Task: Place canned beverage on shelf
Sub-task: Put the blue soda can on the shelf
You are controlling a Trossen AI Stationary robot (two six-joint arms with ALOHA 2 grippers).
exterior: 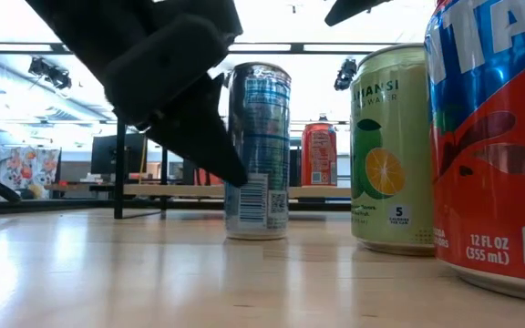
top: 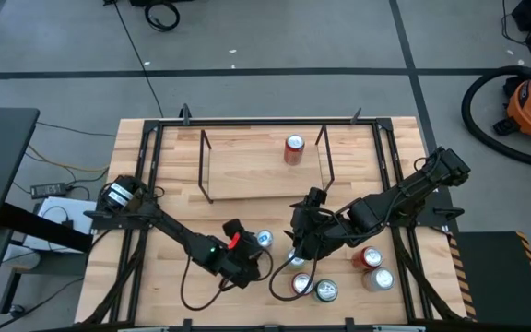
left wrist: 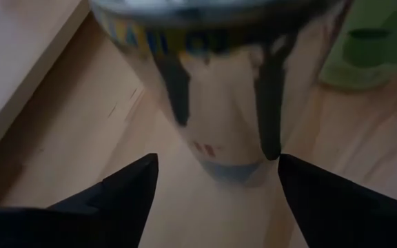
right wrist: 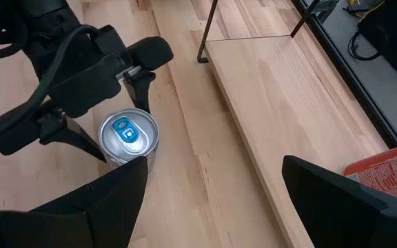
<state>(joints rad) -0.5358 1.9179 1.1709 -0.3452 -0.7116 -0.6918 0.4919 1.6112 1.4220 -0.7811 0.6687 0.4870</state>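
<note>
A silver can with a blue tab (right wrist: 128,138) stands upright on the table in front of the shelf; it also shows in the high view (top: 264,240) and the low view (exterior: 257,150). My left gripper (top: 256,249) is open, one finger on each side of this can (left wrist: 226,103), with no touch showing. My right gripper (top: 299,242) is open and empty, above the table between that can and the shelf. The shelf (top: 261,171) of black rods with a wood deck stands at the far middle. A red can (top: 294,148) stands upright on its deck.
Several more cans stand near the table's near right edge: a green one (exterior: 395,150), a red one (exterior: 495,146) and others (top: 369,257) (top: 325,291). A black frame (top: 155,138) edges the table. Bare wood lies at the near left.
</note>
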